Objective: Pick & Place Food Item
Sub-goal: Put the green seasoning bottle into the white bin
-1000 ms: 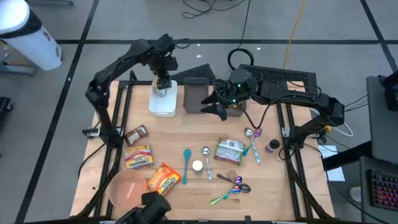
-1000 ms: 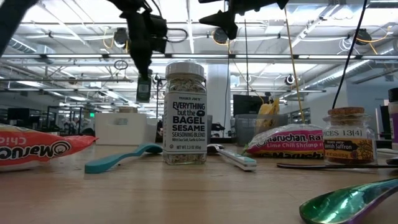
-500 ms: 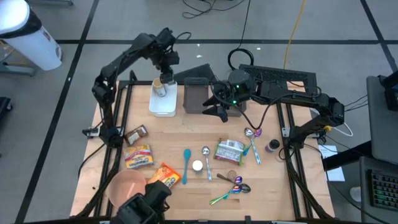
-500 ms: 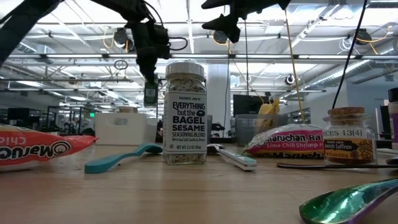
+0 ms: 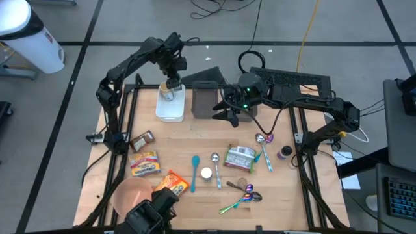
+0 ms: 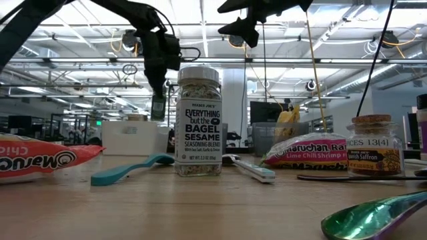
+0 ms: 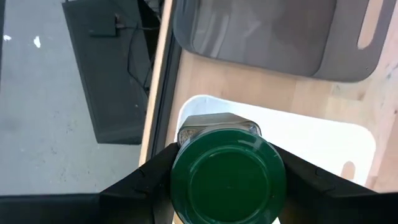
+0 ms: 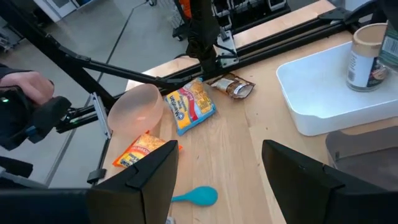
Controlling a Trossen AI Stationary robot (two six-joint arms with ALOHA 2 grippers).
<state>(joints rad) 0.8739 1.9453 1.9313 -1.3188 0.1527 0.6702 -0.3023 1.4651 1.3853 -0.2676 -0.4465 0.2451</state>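
- My left gripper (image 5: 171,83) holds a green-lidded jar (image 7: 227,176), fingers clamped on its sides, directly above the white tray (image 5: 170,112).
- In the right wrist view the jar (image 8: 367,57) stands upright over the tray (image 8: 323,99).
- A dark grey bin (image 5: 207,99) sits just beside the white tray on the counter (image 5: 195,143).
- My right gripper (image 5: 229,112) hovers beside that bin, on the side away from the tray, fingers spread with nothing between them.
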